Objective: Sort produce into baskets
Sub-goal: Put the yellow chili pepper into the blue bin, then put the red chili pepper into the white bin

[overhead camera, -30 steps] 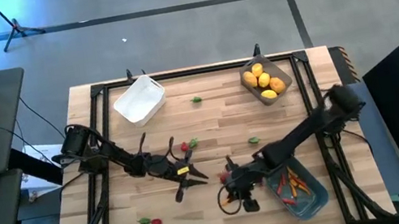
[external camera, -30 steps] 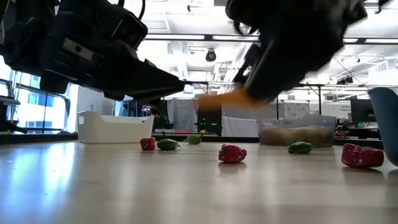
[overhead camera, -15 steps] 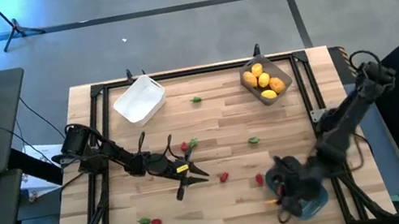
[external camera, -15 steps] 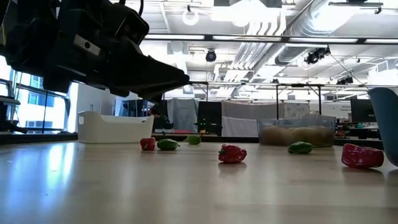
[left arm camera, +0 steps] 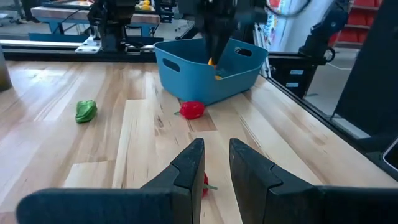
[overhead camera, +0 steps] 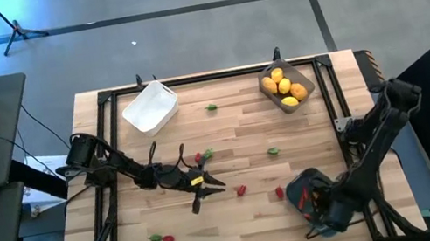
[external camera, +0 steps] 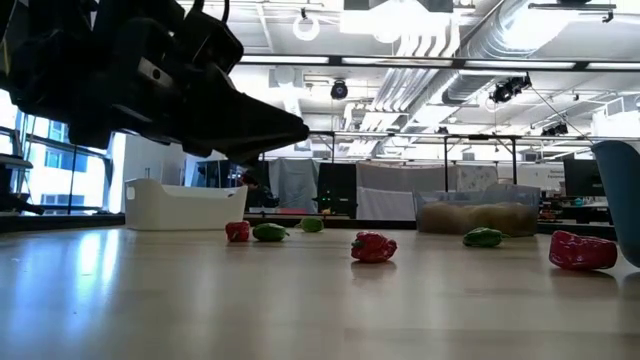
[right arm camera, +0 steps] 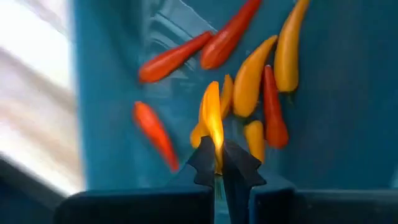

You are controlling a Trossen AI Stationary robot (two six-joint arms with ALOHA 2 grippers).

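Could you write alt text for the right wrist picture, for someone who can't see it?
The right pincer is shut on a thin orange pepper above the blue basket, which already holds several red and orange peppers.

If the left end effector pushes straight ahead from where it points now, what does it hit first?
Most likely the small red toy pepper lying just past the left end effector; beyond it sit another red pepper and the blue-teal plastic bin. Depth is uncertain.

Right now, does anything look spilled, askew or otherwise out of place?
Nothing looks spilled or damaged. Small red and green pieces lie loose on the table, unsorted. The right gripper holds an orange pepper over the blue bin.
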